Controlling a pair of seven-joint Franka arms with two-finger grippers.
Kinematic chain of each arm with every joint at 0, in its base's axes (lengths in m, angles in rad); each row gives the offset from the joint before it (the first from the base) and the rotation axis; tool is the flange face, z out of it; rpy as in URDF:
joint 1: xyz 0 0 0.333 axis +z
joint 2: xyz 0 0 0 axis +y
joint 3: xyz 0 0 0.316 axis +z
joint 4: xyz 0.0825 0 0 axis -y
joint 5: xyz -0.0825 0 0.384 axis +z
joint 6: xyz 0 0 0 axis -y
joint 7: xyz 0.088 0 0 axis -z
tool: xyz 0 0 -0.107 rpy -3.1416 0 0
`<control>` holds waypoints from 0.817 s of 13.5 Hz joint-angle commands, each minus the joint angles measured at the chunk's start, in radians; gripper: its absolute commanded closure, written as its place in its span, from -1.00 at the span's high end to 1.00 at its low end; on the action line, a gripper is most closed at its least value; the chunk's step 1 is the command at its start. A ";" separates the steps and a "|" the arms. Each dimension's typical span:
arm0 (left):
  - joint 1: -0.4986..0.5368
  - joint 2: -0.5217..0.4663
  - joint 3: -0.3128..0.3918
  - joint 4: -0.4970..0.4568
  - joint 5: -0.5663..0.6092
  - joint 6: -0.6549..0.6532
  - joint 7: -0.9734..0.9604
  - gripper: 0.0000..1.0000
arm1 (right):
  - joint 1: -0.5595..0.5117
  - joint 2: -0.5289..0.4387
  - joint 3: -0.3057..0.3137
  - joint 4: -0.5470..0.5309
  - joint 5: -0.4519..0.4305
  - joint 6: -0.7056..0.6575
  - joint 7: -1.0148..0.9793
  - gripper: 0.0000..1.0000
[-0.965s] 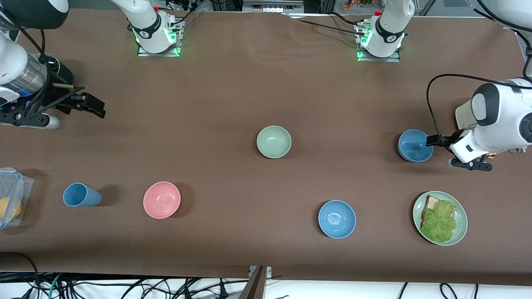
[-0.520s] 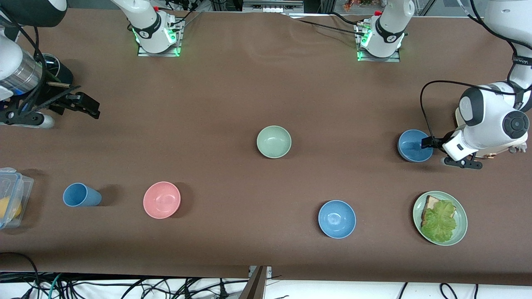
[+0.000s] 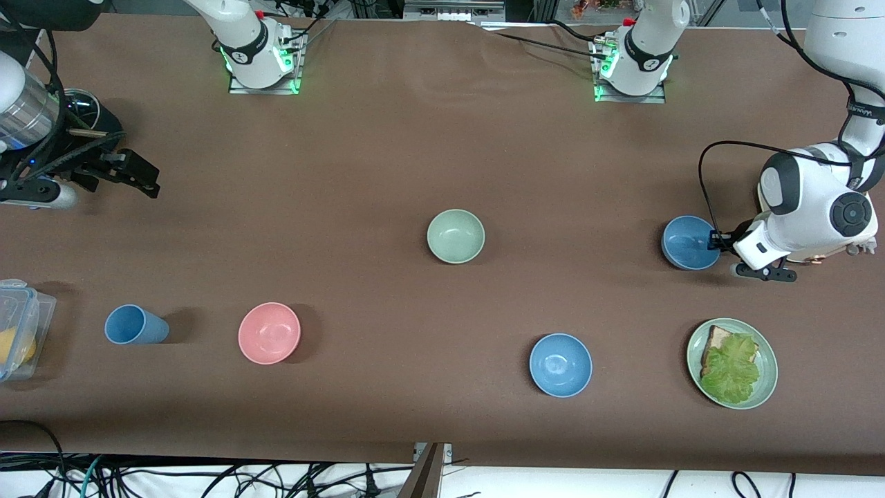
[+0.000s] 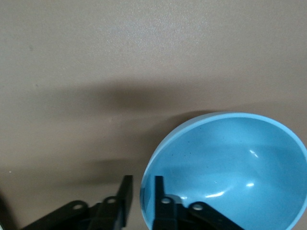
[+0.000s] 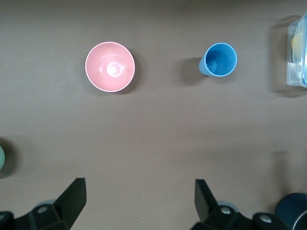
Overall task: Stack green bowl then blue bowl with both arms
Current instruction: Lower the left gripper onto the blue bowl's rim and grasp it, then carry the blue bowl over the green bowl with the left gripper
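Note:
The green bowl stands alone at mid-table; a sliver of it shows in the right wrist view. One blue bowl stands toward the left arm's end. My left gripper is at its rim. In the left wrist view the gripper straddles the rim of that bowl, one finger inside and one outside, closed narrow on it. A second blue bowl stands nearer the front camera. My right gripper is open and empty over bare table at the right arm's end; it also shows in its own wrist view.
A pink bowl and a blue cup stand toward the right arm's end, beside a clear plastic container. A green plate with bread and lettuce lies near the held blue bowl. A dark round object sits by the right arm.
The left arm's wrist has come down, so its gripper now sits at the blue bowl's rim instead of above it. The right gripper has drifted slightly to the left in the front view.

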State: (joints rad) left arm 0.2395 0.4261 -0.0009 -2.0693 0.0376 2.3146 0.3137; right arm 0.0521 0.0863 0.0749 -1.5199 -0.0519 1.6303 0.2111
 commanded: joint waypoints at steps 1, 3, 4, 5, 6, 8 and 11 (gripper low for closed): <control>0.012 0.002 -0.008 0.012 0.001 -0.004 0.018 -1.00 | -0.005 0.004 0.003 0.015 0.003 -0.007 -0.002 1.00; 0.014 -0.003 -0.008 0.014 0.001 -0.007 0.018 -1.00 | -0.006 0.006 0.002 0.015 0.003 -0.009 -0.004 1.00; 0.012 -0.009 -0.010 0.018 0.001 -0.024 0.016 -1.00 | -0.006 0.006 0.002 0.012 0.003 -0.010 -0.004 1.00; 0.012 -0.018 -0.013 0.040 0.001 -0.065 0.015 -1.00 | -0.006 0.006 0.002 0.012 0.003 -0.010 -0.004 1.00; 0.012 -0.035 -0.018 0.064 -0.014 -0.134 0.015 -1.00 | -0.006 0.006 0.002 0.010 0.003 -0.012 -0.006 1.00; 0.001 -0.061 -0.040 0.157 -0.051 -0.286 0.004 -1.00 | -0.006 0.006 0.002 0.006 0.004 -0.014 -0.006 1.00; -0.008 -0.058 -0.099 0.250 -0.056 -0.385 -0.037 -1.00 | -0.008 0.006 0.002 0.007 0.004 -0.010 -0.009 1.00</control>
State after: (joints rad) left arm 0.2369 0.3682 -0.0639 -1.8689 -0.0019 1.9795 0.3030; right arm 0.0508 0.0933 0.0746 -1.5201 -0.0519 1.6278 0.2112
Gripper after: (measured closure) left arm 0.952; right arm 0.000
